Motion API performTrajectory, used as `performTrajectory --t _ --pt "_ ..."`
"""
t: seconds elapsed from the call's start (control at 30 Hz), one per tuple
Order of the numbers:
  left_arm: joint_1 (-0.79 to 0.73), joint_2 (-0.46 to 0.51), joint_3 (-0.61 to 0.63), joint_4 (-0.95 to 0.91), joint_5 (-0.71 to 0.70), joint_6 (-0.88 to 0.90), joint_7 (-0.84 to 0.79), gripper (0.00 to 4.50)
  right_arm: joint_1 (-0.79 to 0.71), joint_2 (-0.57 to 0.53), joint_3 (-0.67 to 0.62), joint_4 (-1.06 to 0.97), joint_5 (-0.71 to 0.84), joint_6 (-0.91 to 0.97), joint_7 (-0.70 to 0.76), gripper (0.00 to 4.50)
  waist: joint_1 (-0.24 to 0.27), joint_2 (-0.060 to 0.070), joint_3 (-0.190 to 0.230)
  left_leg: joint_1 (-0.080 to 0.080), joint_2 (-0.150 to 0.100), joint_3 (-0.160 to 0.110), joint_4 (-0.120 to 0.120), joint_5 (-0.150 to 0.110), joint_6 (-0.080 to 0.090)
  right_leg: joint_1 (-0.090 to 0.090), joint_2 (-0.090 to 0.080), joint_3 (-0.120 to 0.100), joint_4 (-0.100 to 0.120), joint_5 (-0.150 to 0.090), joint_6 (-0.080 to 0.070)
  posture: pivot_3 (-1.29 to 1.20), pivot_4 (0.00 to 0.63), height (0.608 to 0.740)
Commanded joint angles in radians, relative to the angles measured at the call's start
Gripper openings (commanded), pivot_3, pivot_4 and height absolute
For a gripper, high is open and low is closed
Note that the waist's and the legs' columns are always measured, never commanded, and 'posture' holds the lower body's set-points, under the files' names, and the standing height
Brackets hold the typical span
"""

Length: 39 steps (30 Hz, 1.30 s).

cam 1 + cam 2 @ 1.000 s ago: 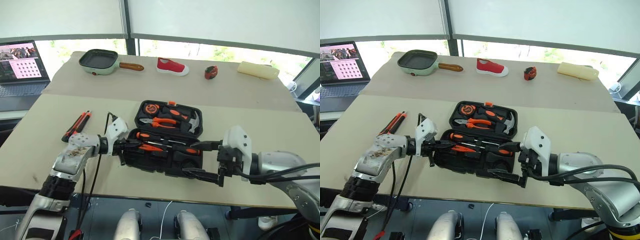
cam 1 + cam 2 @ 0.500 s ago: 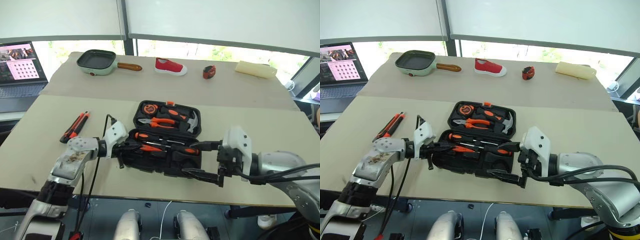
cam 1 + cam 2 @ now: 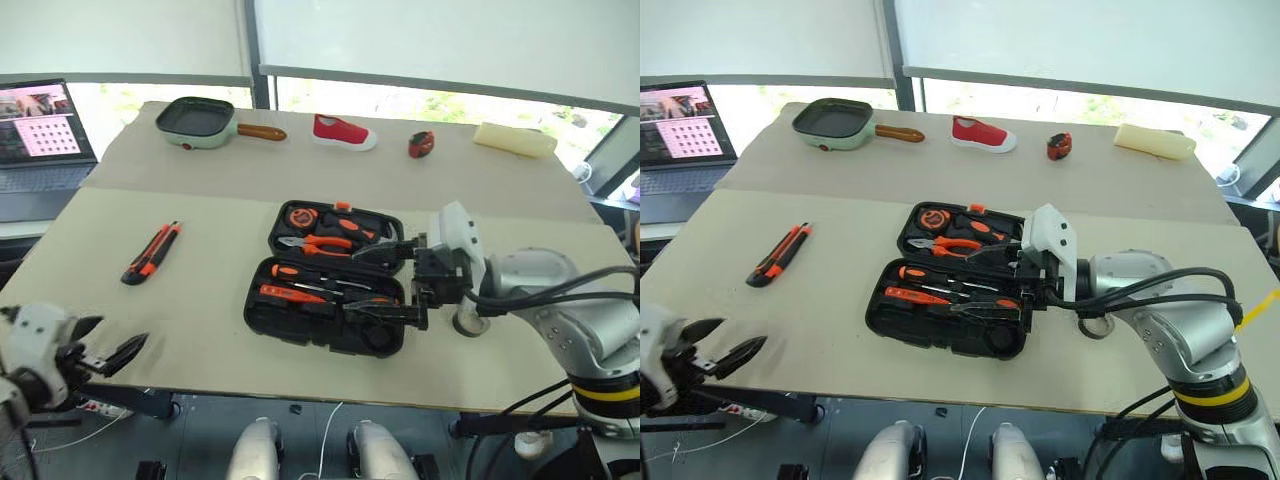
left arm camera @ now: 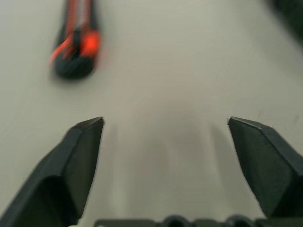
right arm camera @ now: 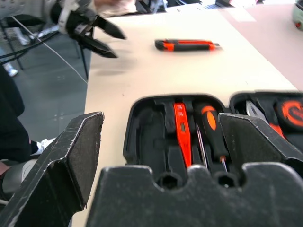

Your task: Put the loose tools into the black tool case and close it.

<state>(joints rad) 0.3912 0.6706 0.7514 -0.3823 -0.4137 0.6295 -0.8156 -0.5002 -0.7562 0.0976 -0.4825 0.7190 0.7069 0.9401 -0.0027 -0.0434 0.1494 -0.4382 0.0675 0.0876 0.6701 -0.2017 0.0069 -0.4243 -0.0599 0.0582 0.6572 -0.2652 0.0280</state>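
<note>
The black tool case (image 3: 262, 322) lies open at the table's middle. Two black-orange handled screwdrivers and an all-orange tester rest in its near half. The orange-and-black utility knife (image 3: 151, 253) lies loose on the table left of the case. A small grey tape roll (image 3: 1090, 328) sits right of the case, partly behind my right arm. My right gripper (image 3: 355, 283) hovers open over the case's right end, holding nothing. My left gripper (image 3: 115, 338) is open and empty at the table's near left edge, with the knife (image 4: 75, 45) ahead of it.
Orange-handled pliers (image 3: 318, 242), a hammer and a round tape measure fill the case's far half. Along the back stand a green frying pan (image 3: 197, 120), a red shoe (image 3: 344, 132), a red-and-black gadget (image 3: 421, 144) and a yellow block (image 3: 515, 140). A laptop (image 3: 40, 125) is far left.
My left gripper opened, left the case's left end and swung back to the near left table edge. My right gripper rose and shifted left over the case.
</note>
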Motion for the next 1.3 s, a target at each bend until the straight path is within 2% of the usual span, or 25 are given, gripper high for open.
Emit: performTrajectory --t 0.03,0.13,0.23,0.33,0.43,0.6,0.7,0.83,0.87,0.9,0.93,1.07,1.1,1.17,1.3 --pt "-0.008 0.02 0.036 -0.036 -0.036 -0.003 0.012 4.44 -0.023 0.009 0.004 0.007 -0.024 -0.041 0.038 4.5 0.009 0.0 0.0 0.0 0.001 0.0 0.0 0.0 0.0 0.0 -0.001 -0.001 -0.001 0.0 -0.002 0.0 0.15 0.74" --pt "-0.069 0.081 0.015 0.011 -0.042 0.029 0.025 4.44 -0.022 0.016 0.006 0.007 -0.037 -0.046 0.047 4.5 0.01 -0.001 0.0 0.0 0.001 0.0 0.0 -0.003 -0.004 0.001 -0.002 -0.001 -0.002 0.0 -0.003 0.0 0.15 0.74" --pt "-0.187 0.191 -0.06 0.14 -0.005 0.054 0.021 4.44 -0.014 0.019 0.0 -0.004 -0.04 -0.041 0.047 4.5 0.013 -0.001 0.0 0.0 0.0 0.0 -0.001 -0.002 -0.004 0.001 0.0 -0.002 0.0 0.0 -0.003 0.0 0.15 0.74" --pt "-0.399 0.307 -0.219 0.329 0.029 0.082 0.0 4.44 0.008 0.013 -0.015 -0.036 -0.032 -0.029 0.034 4.5 0.014 -0.001 0.0 0.0 0.0 0.002 -0.002 0.0 -0.001 0.002 0.0 -0.002 0.001 0.002 -0.001 0.0 0.15 0.74" --pt "-0.632 0.355 -0.394 0.538 0.086 0.085 -0.019 4.44 0.041 0.009 -0.034 -0.077 -0.02 -0.013 0.008 4.5 0.012 -0.001 0.0 0.0 0.0 0.003 -0.003 0.001 -0.001 0.002 0.001 -0.003 0.001 0.003 0.001 0.0 0.15 0.74" --pt "-0.915 0.333 -0.639 0.836 0.214 0.013 -0.093 4.44 0.104 0.004 -0.067 -0.155 0.003 0.014 -0.051 4.5 0.006 -0.001 0.0 -0.002 0.0 0.005 -0.004 0.0 -0.001 0.0 0.002 -0.002 0.001 0.004 0.002 0.0 0.15 0.74" --pt "-1.047 0.295 -0.734 1.024 0.288 -0.02 -0.094 4.44 0.137 0.002 -0.088 -0.194 0.015 0.031 -0.081 4.5 0.006 -0.002 0.0 -0.003 0.0 0.004 -0.004 0.0 -0.001 -0.001 0.003 -0.002 0.002 0.003 0.002 0.0 0.15 0.74" --pt "-1.161 0.246 -0.793 1.213 0.347 -0.079 -0.109 4.44 0.155 0.0 -0.105 -0.221 0.036 0.048 -0.113 4.5 0.006 -0.002 0.0 -0.003 0.0 0.003 -0.004 0.0 -0.001 0.0 0.004 -0.002 0.002 0.003 0.003 0.0 0.15 0.74" --pt "-1.178 0.235 -0.8 1.246 0.355 -0.096 -0.116 3.93 0.16 0.002 -0.109 -0.228 0.042 0.053 -0.124 4.5 0.007 -0.002 0.0 -0.003 -0.001 0.003 -0.004 0.0 -0.001 0.0 0.004 -0.002 0.002 0.003 0.003 0.0 0.15 0.74" --pt "-1.192 0.228 -0.804 1.271 0.361 -0.107 -0.121 3.8 0.163 0.003 -0.112 -0.233 0.045 0.057 -0.132 4.5 0.009 -0.002 0.0 -0.002 -0.001 0.003 -0.004 0.0 -0.001 0.0 0.004 -0.002 0.003 0.003 0.003 0.0 0.15 0.74" --pt "-1.203 0.223 -0.805 1.291 0.367 -0.117 -0.127 3.4 0.165 0.003 -0.115 -0.235 0.048 0.059 -0.138 4.5 0.009 -0.002 0.0 -0.002 -0.001 0.003 -0.004 0.0 -0.001 0.0 0.004 -0.002 0.003 0.003 0.003 0.0 0.15 0.74" --pt "-1.226 0.215 -0.776 1.311 0.352 -0.171 -0.156 1.94 0.18 -0.006 -0.124 -0.245 0.054 0.063 -0.155 4.5 0.013 -0.002 0.0 -0.002 -0.001 0.003 -0.004 0.001 -0.001 0.001 0.003 -0.002 0.003 0.003 0.003 0.0 0.15 0.74" --pt "-1.222 0.216 -0.77 1.297 0.345 -0.186 -0.173 1.78 0.184 -0.01 -0.127 -0.248 0.056 0.063 -0.159 4.5 0.013 -0.002 0.0 -0.002 -0.001 0.003 -0.004 0.001 -0.001 0.001 0.003 -0.002 0.003 0.003 0.003 0.0 0.15 0.74" --pt "-1.166 0.229 -0.756 1.166 0.298 -0.203 -0.271 1.78 0.195 -0.016 -0.136 -0.254 0.059 0.065 -0.17 4.5 0.014 -0.002 0.0 -0.003 -0.001 0.003 -0.004 0.001 -0.001 0.001 0.003 -0.002 0.003 0.003 0.003 0.0 0.15 0.74" --pt "-1.013 0.25 -0.712 0.626 0.1 -0.165 -0.468 1.78 0.257 -0.038 -0.191 -0.284 0.079 0.078 -0.2 4.5 0.016 -0.004 0.002 -0.004 -0.001 0.002 -0.004 0.0 -0.001 0.0 0.002 -0.002 0.003 0.003 0.003 0.0 0.15 0.74"
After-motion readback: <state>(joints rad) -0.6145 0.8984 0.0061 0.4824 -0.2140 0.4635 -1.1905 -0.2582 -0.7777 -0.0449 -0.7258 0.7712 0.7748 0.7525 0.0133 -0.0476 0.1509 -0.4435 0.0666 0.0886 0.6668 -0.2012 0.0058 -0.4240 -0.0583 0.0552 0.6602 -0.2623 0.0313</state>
